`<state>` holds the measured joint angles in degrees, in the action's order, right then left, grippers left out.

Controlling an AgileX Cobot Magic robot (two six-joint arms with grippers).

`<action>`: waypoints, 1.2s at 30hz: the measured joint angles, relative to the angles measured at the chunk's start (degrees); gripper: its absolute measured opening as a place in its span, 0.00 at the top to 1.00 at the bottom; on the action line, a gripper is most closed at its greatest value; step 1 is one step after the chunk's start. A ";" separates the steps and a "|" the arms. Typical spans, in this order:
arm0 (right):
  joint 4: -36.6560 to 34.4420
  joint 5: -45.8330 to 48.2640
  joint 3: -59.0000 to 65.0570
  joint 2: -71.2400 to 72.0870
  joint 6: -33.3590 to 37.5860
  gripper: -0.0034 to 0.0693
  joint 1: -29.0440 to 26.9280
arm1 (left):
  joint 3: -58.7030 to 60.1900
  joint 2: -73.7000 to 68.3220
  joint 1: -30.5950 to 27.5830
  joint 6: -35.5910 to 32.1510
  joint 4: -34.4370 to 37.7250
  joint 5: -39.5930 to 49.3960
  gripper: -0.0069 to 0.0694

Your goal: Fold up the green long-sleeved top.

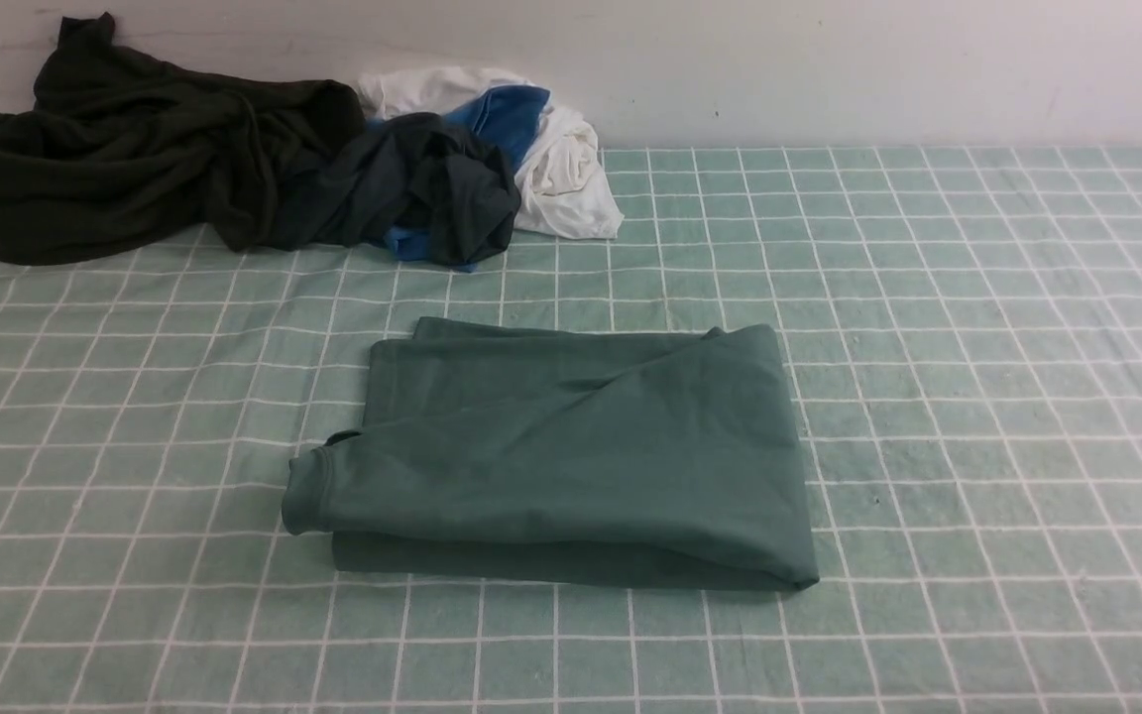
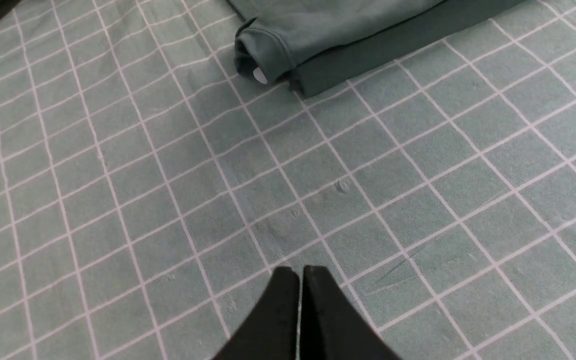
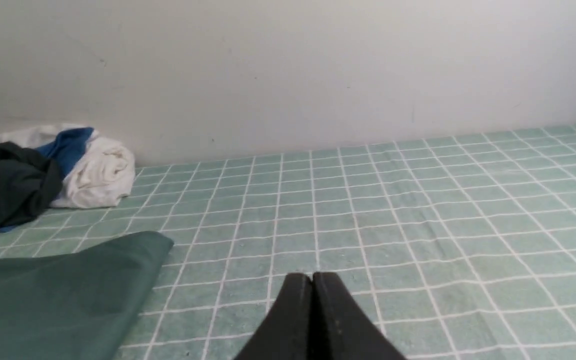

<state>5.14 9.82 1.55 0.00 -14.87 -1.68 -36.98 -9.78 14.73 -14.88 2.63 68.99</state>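
The green long-sleeved cotton top [image 1: 561, 456] lies near the middle of the table [image 1: 977, 397], which is covered in a pale green cloth with a white grid; it is already gathered into a compact, roughly rectangular stack of several layers, with no sleeve hanging loose past the outline; a ribbed hem or cuff edge [image 1: 308, 486] rolls slightly open at the stack's front left corner, and a lower layer peeks out along the front edge, so the fold looks a little uneven rather than crisp.

Neither arm shows in the front view; the left hand [image 2: 300, 280] hangs over bare table, near the rolled corner of the top but apart from it, its two black fingers pressed together with only a hairline between them and nothing held; the right hand [image 3: 312, 287] sits likewise closed and empty, over bare table off the top's right side and not touching it.

A heap of dark, blue and white crumpled garments [image 1: 264, 169] rests at the far left against the wall, well apart from the top.

By my reading the folding is essentially finished, and the hands appear withdrawn; at most a tidy of the open corner and the protruding lower layer is left.
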 joint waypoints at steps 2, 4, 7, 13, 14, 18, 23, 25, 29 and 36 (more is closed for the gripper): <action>-0.83 3.99 0.00 0.49 0.00 0.97 -0.46 | 0.00 0.05 0.00 0.00 0.00 0.06 0.91; -1.24 8.14 0.00 0.61 0.00 0.97 -0.64 | 0.00 0.05 0.00 0.00 0.00 0.06 0.91; -1.68 10.23 -0.12 0.61 0.00 0.97 -0.71 | 0.00 0.05 0.00 0.00 0.00 0.06 0.91; -1.80 10.48 -0.18 0.61 0.00 0.97 -0.73 | 0.00 0.05 0.00 0.00 0.00 0.06 0.91; -1.80 10.53 -0.18 0.61 0.00 0.97 -0.73 | 0.00 0.05 0.00 0.00 0.00 0.06 0.91; -1.80 10.53 -0.18 0.61 0.00 0.97 -0.73 | 0.00 0.05 0.00 0.00 0.00 0.06 0.91; -1.85 10.53 -0.18 0.61 0.00 0.97 -0.73 | 0.00 0.05 0.00 0.00 0.06 0.06 0.91; -1.85 10.53 -0.18 0.61 0.00 0.97 -0.73 | 0.00 0.05 0.00 0.00 0.06 0.06 0.91; -1.85 10.53 -0.18 0.61 0.00 0.97 -0.73 | 0.00 0.05 0.00 0.00 0.06 0.06 0.91; -1.85 10.53 -0.18 0.61 0.00 0.97 -0.73 | 0.00 0.05 0.00 0.00 0.06 0.06 0.91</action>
<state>3.28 20.35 1.37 0.61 -14.87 -2.41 -36.98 -9.73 14.73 -14.88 2.69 69.05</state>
